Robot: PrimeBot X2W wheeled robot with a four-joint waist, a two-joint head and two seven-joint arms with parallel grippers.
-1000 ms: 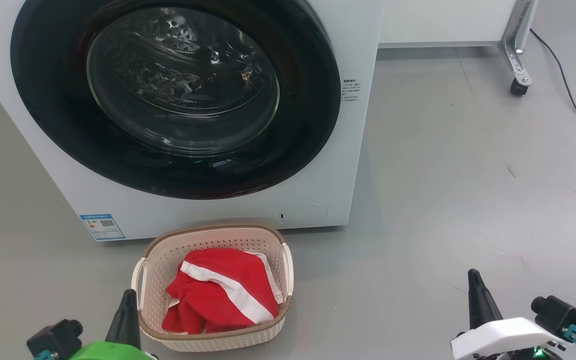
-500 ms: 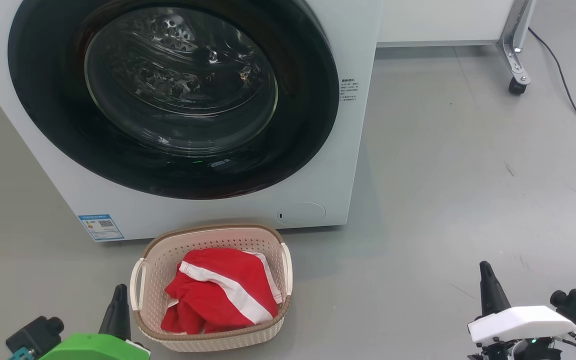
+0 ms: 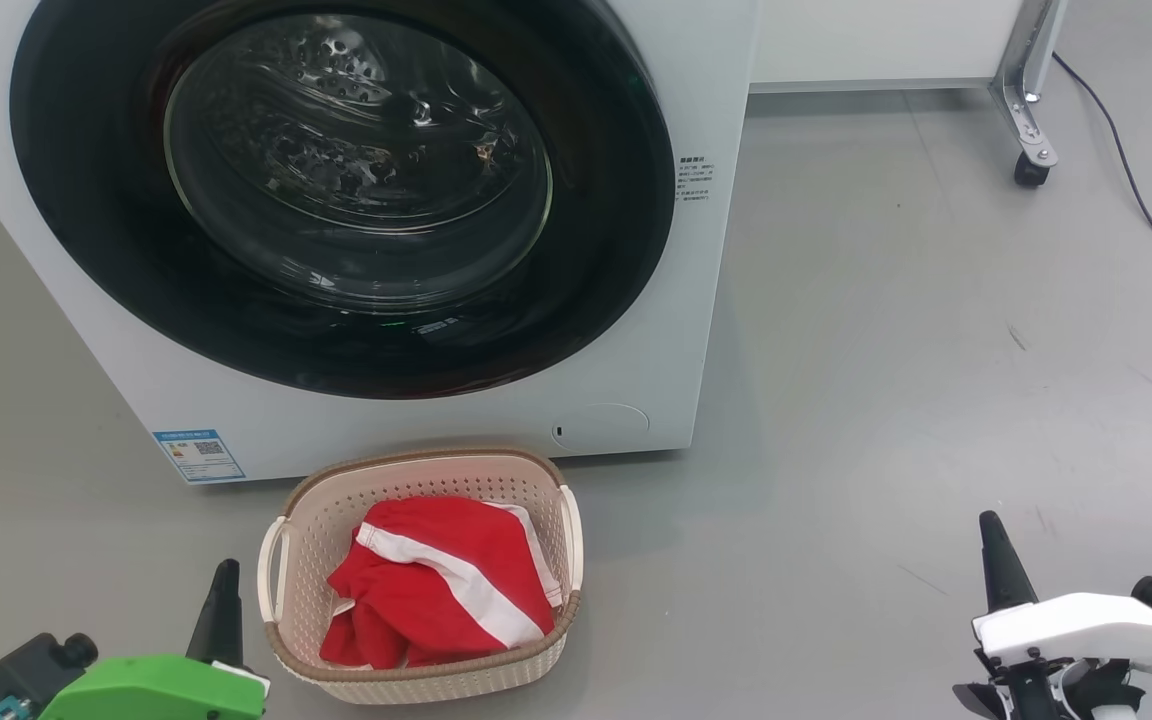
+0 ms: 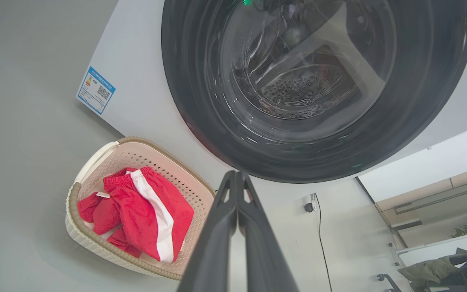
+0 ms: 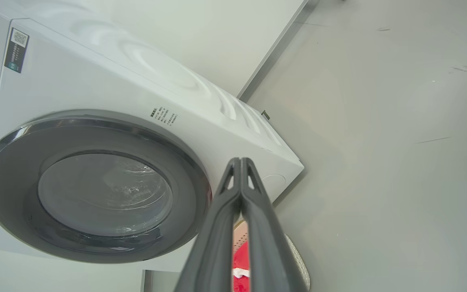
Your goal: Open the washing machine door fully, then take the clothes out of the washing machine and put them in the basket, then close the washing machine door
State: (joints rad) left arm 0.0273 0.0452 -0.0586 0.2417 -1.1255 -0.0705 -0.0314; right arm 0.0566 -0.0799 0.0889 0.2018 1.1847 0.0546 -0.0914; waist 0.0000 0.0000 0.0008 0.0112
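Looks finished.
Shows the washing machine door (image 3: 356,165) shut, the clothes (image 3: 441,585) in the basket (image 3: 416,462) on the floor (image 3: 886,350) before it — left gripper (image 3: 227,578) and right gripper (image 3: 992,535) low, jaws pressed together, empty.

Bright, even light is falling from overhead; the washing machine (image 3: 700,320) is casting a soft shadow on the floor (image 3: 836,450) ahead of the right gripper (image 3: 992,535); pale glare is streaking the washing machine door (image 3: 356,170) glass beyond the left gripper (image 3: 226,580); both wrist views are bowing straight edges toward their borders; the fingers (image 4: 217,243) nearest each lens are looking slightly soft.
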